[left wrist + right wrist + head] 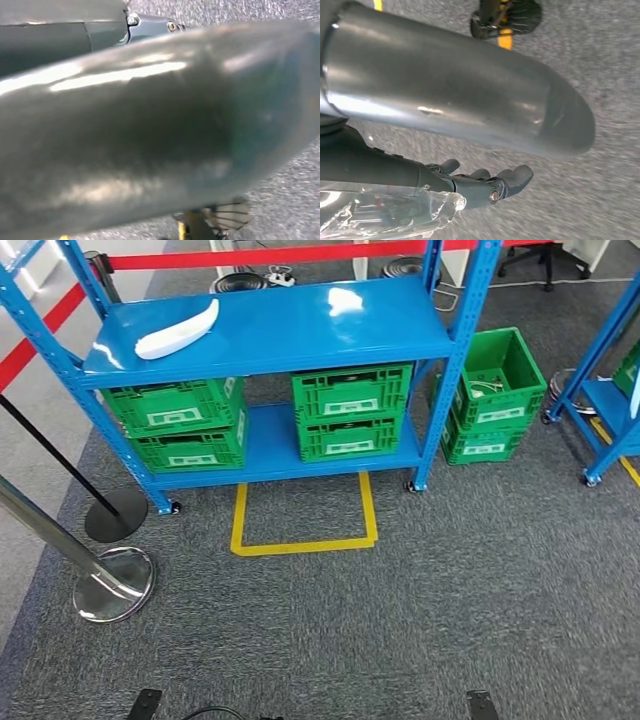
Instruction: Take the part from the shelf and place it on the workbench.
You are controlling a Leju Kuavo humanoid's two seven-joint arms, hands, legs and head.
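A long white curved part [177,332] lies on the top board of the blue shelf [272,350], toward its left end. The shelf stands ahead of me across the grey carpet. My right hand [497,182] hangs over the carpet in the right wrist view, its dark fingers stretched out and apart with nothing in them. Of my left hand [151,25], the left wrist view gives just a dark edge with two screws behind a big blurred grey shape, so I cannot make out how its fingers lie.
Green crates [351,410] fill the shelf's lower level, and two more [494,390] are stacked on the floor to its right. A yellow taped square [302,545] marks the carpet in front. Barrier post bases [113,585] stand at left, a second blue rack [611,410] at right.
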